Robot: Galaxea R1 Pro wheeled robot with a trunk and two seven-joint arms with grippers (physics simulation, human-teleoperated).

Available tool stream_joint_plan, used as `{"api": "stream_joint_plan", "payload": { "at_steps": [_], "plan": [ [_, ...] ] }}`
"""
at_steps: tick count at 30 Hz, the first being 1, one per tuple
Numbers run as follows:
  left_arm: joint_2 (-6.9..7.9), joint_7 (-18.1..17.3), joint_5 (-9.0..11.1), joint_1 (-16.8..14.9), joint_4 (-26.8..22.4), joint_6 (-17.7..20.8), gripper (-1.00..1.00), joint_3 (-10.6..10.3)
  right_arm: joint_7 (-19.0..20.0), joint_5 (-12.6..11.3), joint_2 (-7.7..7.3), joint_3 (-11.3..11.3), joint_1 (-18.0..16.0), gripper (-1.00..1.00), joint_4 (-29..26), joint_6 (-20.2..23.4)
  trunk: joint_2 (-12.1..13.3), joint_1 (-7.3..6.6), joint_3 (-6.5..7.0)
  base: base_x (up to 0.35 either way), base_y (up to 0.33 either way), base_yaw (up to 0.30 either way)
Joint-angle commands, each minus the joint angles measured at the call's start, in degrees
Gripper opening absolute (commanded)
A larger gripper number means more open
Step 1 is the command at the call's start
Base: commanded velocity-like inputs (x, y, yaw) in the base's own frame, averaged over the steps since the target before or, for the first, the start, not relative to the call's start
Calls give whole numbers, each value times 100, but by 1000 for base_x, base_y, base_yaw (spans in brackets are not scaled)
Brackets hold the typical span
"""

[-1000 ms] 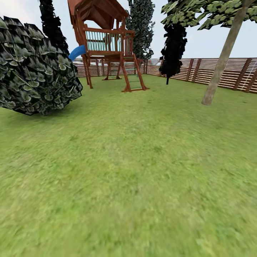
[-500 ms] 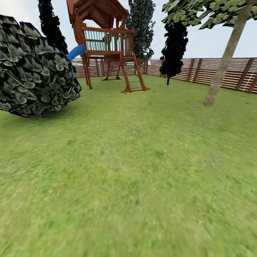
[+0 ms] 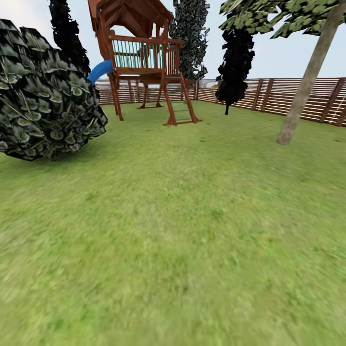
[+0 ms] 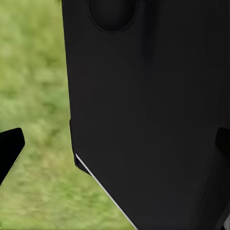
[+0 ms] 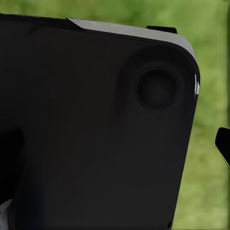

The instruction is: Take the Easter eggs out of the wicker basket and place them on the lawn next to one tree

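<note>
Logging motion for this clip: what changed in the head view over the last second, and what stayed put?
The whole picture shifted, so the camera moved, not the things. The bush and the play tower slid slightly toward the picture's left, while the tree slid right and a little down. That suggests the robot is rolling forward over the lawn. Nothing was taken hold of or let go. The fence and everything else stand as before.

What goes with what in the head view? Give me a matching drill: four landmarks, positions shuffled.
Things:
1. round bush
2. wooden play tower
3. pale-trunked tree
4. slat fence

Places:
A. leaning trunk at the right, rooted in the lawn
B. large dark mass at the left edge
C. running along the far boundary
D. far centre-left, with a blue slide and a ladder

Pairs: 1-B, 2-D, 3-A, 4-C
</note>
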Motion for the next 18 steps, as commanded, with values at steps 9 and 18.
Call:
{"api": "stream_joint_plan", "payload": {
  "at_steps": [9, 18],
  "plan": [
    [0, 1, 8, -3, -3, -3, 100, 3, 7, 32, -2, 2, -3, 100, 4, -22, -2, 3, -4, 320, 0, 0],
    [0, 1, 8, -3, -1, -3, 100, 3, 7, 32, -2, 2, -3, 100, 4, -23, -2, 3, -4, 320, 0, 0]
  ]
}}
